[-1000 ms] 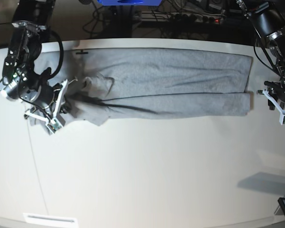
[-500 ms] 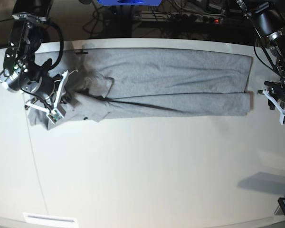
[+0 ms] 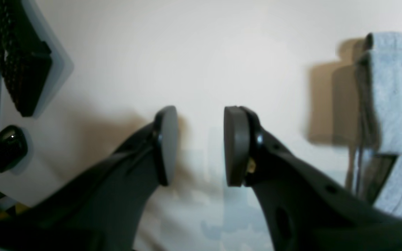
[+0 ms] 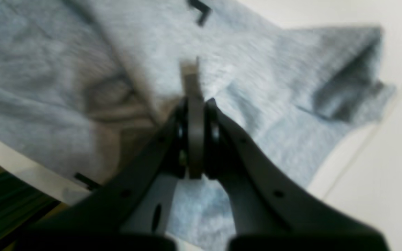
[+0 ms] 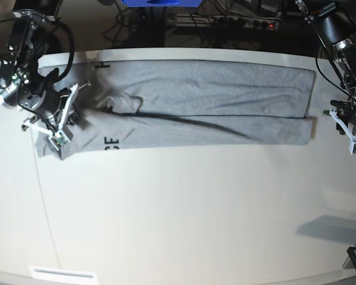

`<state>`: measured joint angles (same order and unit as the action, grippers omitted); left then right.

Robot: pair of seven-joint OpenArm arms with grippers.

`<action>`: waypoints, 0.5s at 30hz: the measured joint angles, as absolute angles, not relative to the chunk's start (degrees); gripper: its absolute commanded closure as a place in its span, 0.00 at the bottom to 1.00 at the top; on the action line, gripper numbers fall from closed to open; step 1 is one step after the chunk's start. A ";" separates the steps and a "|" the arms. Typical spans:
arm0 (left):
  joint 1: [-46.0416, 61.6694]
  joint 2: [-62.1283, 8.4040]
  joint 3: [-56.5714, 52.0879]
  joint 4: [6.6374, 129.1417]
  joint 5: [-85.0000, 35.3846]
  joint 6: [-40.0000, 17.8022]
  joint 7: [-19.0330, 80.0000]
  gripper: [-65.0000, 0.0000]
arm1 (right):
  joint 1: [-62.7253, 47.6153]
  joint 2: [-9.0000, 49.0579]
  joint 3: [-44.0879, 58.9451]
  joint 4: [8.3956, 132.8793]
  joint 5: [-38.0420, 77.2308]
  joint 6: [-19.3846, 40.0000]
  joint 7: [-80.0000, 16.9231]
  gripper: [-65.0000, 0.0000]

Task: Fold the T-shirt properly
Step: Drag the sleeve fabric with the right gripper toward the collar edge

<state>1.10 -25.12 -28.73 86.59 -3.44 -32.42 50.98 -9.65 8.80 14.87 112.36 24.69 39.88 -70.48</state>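
the heather-grey short-sleeved cotton t-shirt [image 5: 207, 104] lies stretched in a long folded band across the far part of the white table [image 5: 184, 214], running from one arm to the other, with a bit of black block lettering showing at its near edge towards the base view's left. the right gripper [image 4: 195, 115] sits over that bunched end, where a sleeve sticks out towards the table's bare surface; its dark fingers are pressed together with a thin fold of grey fabric pinched between the pads, so it is clamped on the t-shirt. at the opposite end, the left gripper [image 3: 201, 146] hangs over bare table just beside the shirt's squared-off layered edge, not touching it; its two round pads stand apart with nothing between them. in its wrist view the cloth edge [image 3: 393, 97] lies off to the right of the fingers.
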 measured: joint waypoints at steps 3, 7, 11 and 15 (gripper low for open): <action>1.13 -25.10 -28.73 86.59 -3.44 -32.42 51.00 0.65 | -10.41 8.91 14.87 112.36 24.91 39.88 -70.15 1.00; 1.13 -25.10 -28.73 86.61 -3.42 -32.42 51.00 0.65 | -11.60 8.69 14.87 112.36 25.12 39.88 -69.97 1.00; 1.13 -25.10 -28.73 86.59 -3.42 -32.42 51.03 0.65 | -12.45 8.67 14.87 113.19 24.97 39.88 -69.84 1.00; 1.10 -25.10 -28.73 86.61 -3.44 -32.42 51.00 0.65 | -13.76 8.69 14.87 113.23 24.97 39.88 -68.40 1.00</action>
